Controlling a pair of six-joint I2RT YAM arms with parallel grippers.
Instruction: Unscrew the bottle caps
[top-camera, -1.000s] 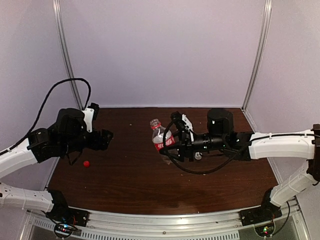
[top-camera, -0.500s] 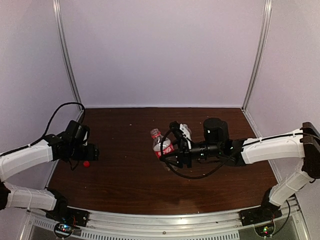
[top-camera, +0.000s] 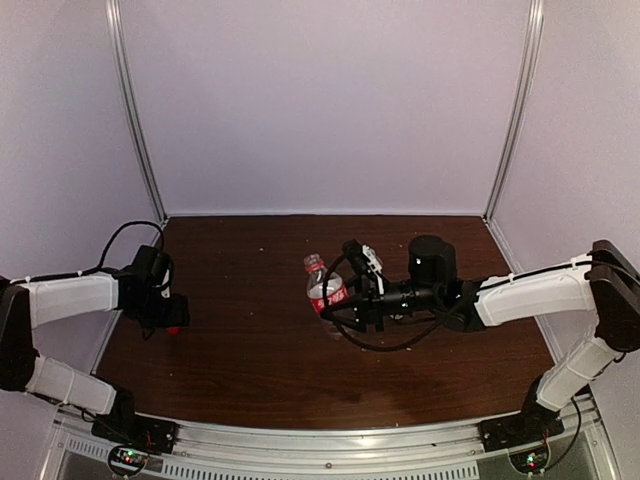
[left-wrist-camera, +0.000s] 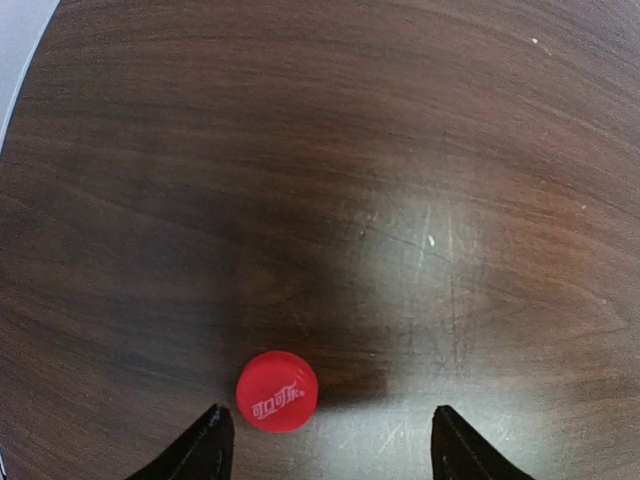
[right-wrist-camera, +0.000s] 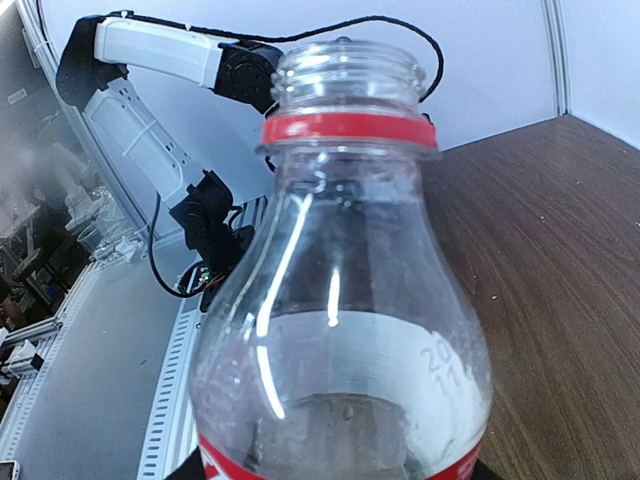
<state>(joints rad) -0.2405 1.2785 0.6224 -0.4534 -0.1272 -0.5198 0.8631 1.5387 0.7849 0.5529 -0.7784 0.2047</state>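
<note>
Left side: left gripper (left-wrist-camera: 328, 432) points down at a tilt over the worktop (top-camera: 260, 370), close to its left edge, about mid-depth. Jaws apart, gripping nothing. Red cap (left-wrist-camera: 277, 391) lies flat, logo up, between the fingertips, just beside the left-hand one in the wrist view; contact there can't be judged. Side wall (top-camera: 60, 150) runs right along that edge, so little room outboard of the arm.

Middle: bare wood between the two grippers, which are well apart. Another bare strip runs along the near edge up to the rail (top-camera: 330, 440).

Centre, slightly right: right gripper (top-camera: 338, 303) is clamped on the small bottle (top-camera: 323, 287) at its red label. The bottle leans, neck toward the far-left corner. Threads are bare, with a red ring just under them. The right arm's cable (top-camera: 385, 345) loops out on the near side of the gripper.
</note>
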